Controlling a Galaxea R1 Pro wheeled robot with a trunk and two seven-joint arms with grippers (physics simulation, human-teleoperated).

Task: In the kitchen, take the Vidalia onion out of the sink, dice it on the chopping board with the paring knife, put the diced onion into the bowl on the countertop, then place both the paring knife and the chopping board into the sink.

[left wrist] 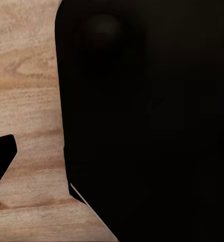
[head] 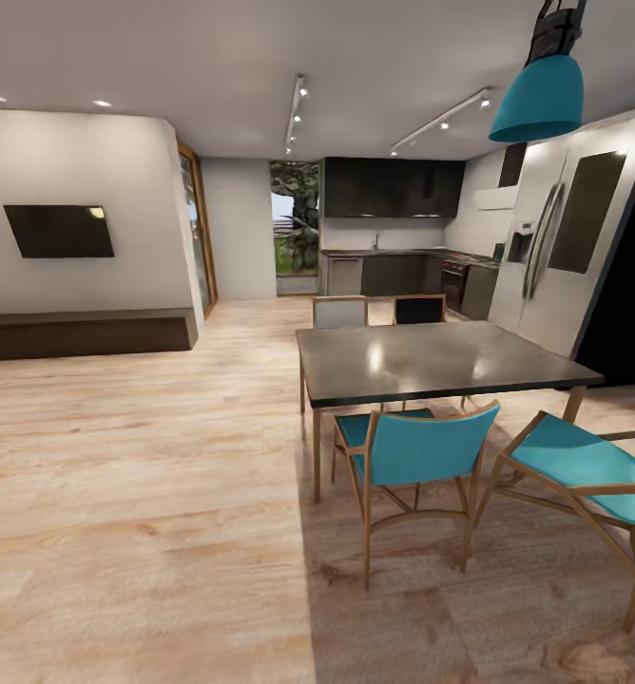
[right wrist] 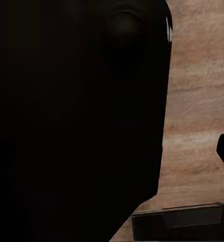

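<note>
A dark rectangular dining table on wooden legs (head: 432,361) stood on the light wood floor (head: 137,494), teal-seated wooden chairs (head: 417,456) around it. Far beyond lay the kitchen with glossy black upper cabinets (head: 392,187) and a stainless double-door fridge (head: 560,247) at right.

Dark dining table (head: 432,359), 2 teal chairs (head: 417,454), wall television (head: 59,231).

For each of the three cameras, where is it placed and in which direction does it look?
Head view: on the robot's head, looking forward across the wood floor past the dining table to the far kitchen; no arm seen.
Left wrist view: on the left arm, looking down at the floor; a black robot part blocks most.
Right wrist view: on the right arm, likewise; black robot part.
Shared: the wood floor.
</note>
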